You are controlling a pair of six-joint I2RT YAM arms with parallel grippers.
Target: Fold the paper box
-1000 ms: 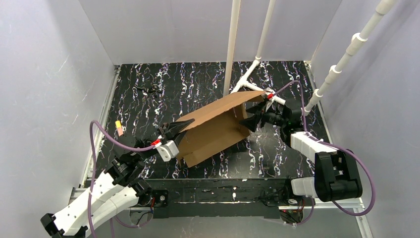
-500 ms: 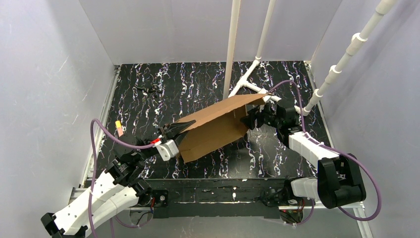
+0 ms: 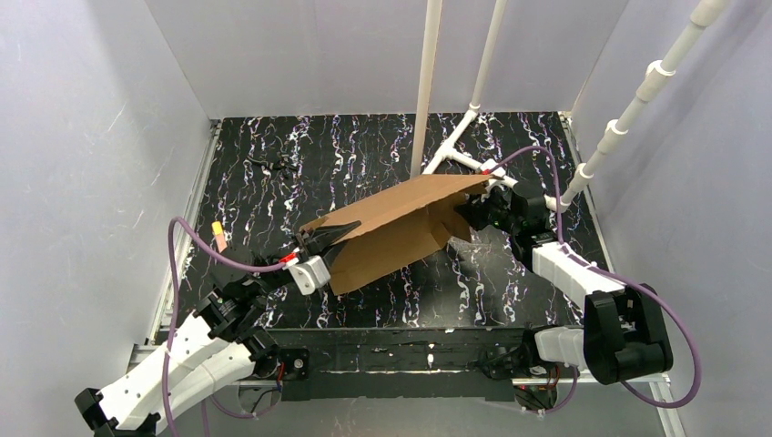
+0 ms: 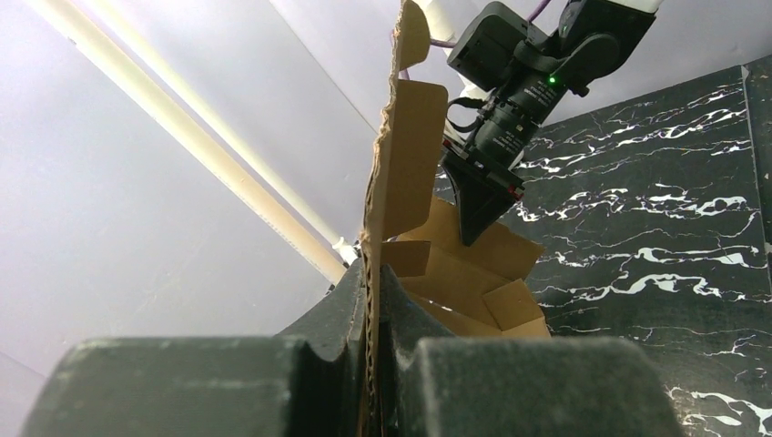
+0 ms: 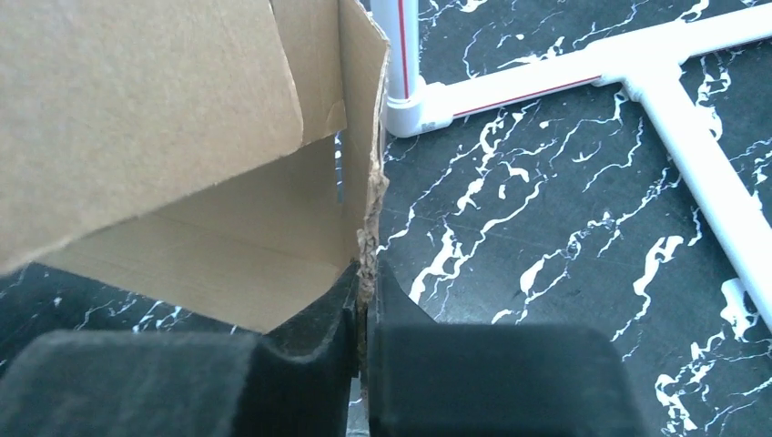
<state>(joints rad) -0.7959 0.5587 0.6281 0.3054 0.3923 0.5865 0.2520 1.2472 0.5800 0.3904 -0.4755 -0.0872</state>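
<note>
Pinching the cardboard box (image 3: pixel 391 232) at both ends, tilted over the middle of the table (image 3: pixel 273 173). Left gripper (image 3: pixel 339 234) is clamped on its 8 o'clock edge and right gripper (image 3: pixel 458 218) on the 3 o'clock flap edge. Best bet: firm right grip, swing the flap inward along its crease, left arm bracing.

One plain brown corrugated cardboard paper box (image 3: pixel 401 232). Two black two-finger grippers: the left gripper (image 3: pixel 344 229) and the right gripper (image 3: pixel 462 217). Two purple cables (image 3: pixel 194 249). Three long white plastic pipes (image 3: pixel 426 82). One small yellow-and-pink object (image 3: pixel 218 233). One black, white-veined marble-patterned table top (image 3: pixel 364 146).
</note>
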